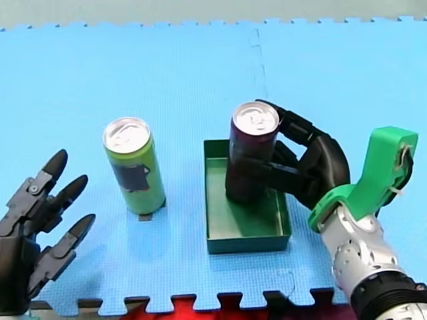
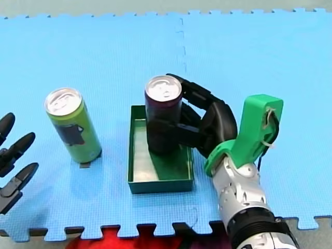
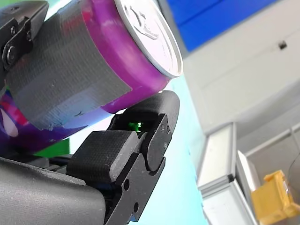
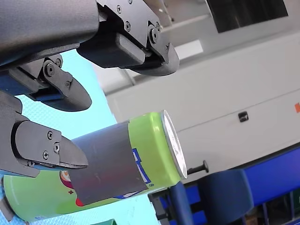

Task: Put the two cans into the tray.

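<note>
— Right hand (image 1: 293,163), over the middle of the mat, has its fingers wrapped round the purple can (image 1: 252,150), which stands upright in the tray (image 1: 248,237), toward its far wall.
— Down on the tray floor?
— Looks so, though I can't be sure.
— And the green can (image 1: 135,167)?
— Upright on the blue foam mat (image 1: 167,60), just left of the tray, untouched. Left hand (image 1: 40,220) holds nothing at the near left corner. That can lies ahead and to the right of it, so I'd judge it's the nearer hand.
— Surface?
— Soft interlocking foam, so a tall can might tip.
</note>
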Robot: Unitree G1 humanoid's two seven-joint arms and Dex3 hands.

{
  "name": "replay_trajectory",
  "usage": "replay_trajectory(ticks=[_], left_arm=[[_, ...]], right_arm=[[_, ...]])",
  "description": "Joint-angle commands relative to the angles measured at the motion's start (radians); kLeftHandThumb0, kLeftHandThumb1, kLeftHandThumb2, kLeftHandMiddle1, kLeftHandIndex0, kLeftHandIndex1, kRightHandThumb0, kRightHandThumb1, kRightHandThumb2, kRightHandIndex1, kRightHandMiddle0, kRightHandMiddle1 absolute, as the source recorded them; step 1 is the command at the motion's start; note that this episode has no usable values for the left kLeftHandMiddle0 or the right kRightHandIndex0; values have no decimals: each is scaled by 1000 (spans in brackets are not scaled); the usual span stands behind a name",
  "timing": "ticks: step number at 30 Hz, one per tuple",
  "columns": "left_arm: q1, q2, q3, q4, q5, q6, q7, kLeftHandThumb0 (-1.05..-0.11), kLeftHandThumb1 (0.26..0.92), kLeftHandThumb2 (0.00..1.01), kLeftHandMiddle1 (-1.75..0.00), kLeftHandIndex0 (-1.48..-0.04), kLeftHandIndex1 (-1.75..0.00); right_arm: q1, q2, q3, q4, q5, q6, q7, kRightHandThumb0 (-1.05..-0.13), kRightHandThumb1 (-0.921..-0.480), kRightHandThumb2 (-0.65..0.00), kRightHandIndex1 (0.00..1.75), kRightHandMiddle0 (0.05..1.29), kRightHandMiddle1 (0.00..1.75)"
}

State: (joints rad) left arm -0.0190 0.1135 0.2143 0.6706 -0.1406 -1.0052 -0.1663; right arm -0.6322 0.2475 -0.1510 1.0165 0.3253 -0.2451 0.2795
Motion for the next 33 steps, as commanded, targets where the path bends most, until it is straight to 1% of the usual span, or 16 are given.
replay_trajectory(ticks=[1, 7, 11, 14, 16, 18, 21, 22, 24, 26, 27, 28, 29, 31, 33], left_arm=[[5, 5, 5, -6, -4, 4, 3, -1048, 921, 139, -4, -444, -2], [14, 6, 5, -21, -1, 10, 7, -1048, 921, 146, -4, -444, -1], [24, 6, 5, -39, -2, 18, 9, -1048, 921, 151, -3, -445, -2], [33, 4, 4, -56, 1, 27, 14, -1048, 921, 153, -3, -445, -2], [41, 1, 2, -71, 4, 33, 18, -1048, 921, 153, -3, -444, -1], [48, -1, 0, -85, 8, 38, 21, -1048, 921, 153, -2, -443, 0], [58, -4, -2, -110, 13, 50, 28, -1048, 921, 155, -1, -442, 0], [61, -5, -3, -118, 15, 56, 31, -1048, 921, 155, -1, -442, 0], [66, -6, -4, -131, 19, 68, 36, -1048, 921, 156, -1, -442, 0], [70, -8, -5, -141, 21, 76, 39, -1048, 921, 157, 0, -441, 0], [71, -9, -5, -144, 22, 80, 40, -1048, 921, 157, 0, -441, 0], [72, -9, -6, -147, 23, 82, 42, -1048, 921, 158, 0, -441, 0], [73, -9, -7, -149, 24, 85, 43, -1048, 921, 158, 0, -440, 0], [74, -9, -7, -152, 25, 87, 45, -1048, 921, 160, 0, -439, 0], [76, -10, -8, -156, 26, 88, 47, -1048, 921, 162, 0, -438, 0]], right_arm=[[-36, 49, -10, 13, 2, -25, 12, -317, -773, 0, 0, 1239, 0], [-45, 49, -25, 45, 3, -55, 37, -317, -773, 0, 0, 1240, 0], [-49, 49, -31, 59, -4, -80, 46, -318, -774, -1, 1, 1240, 0], [-49, 50, -31, 66, -13, -113, 53, -318, -776, -1, 1, 1240, 0], [-47, 52, -33, 69, -15, -135, 62, -319, -777, -1, 1, 1240, 0], [-46, 53, -34, 72, -17, -152, 69, -320, -779, -2, 0, 1240, 0], [-45, 51, -31, 74, -26, -177, 72, -322, -781, -2, 0, 1238, 0], [-44, 50, -27, 75, -34, -188, 67, -323, -781, -2, 0, 1238, 0], [-41, 47, -16, 77, -57, -215, 49, -324, -782, -2, 0, 1237, 0], [-39, 44, -4, 80, -85, -243, 23, -324, -783, -2, 0, 1237, 0], [-39, 41, 4, 82, -102, -258, 7, -324, -783, -1, 0, 1237, 0], [-39, 37, 14, 84, -124, -274, -14, -325, -783, -1, 1, 1237, 0], [-39, 34, 22, 85, -141, -285, -31, -325, -783, -1, 1, 1238, 0], [-40, 24, 42, 83, -184, -312, -75, -327, -783, -1, 1, 1238, 0], [-40, 16, 57, 82, -218, -338, -110, -327, -782, 0, 2, 1238, 1]])
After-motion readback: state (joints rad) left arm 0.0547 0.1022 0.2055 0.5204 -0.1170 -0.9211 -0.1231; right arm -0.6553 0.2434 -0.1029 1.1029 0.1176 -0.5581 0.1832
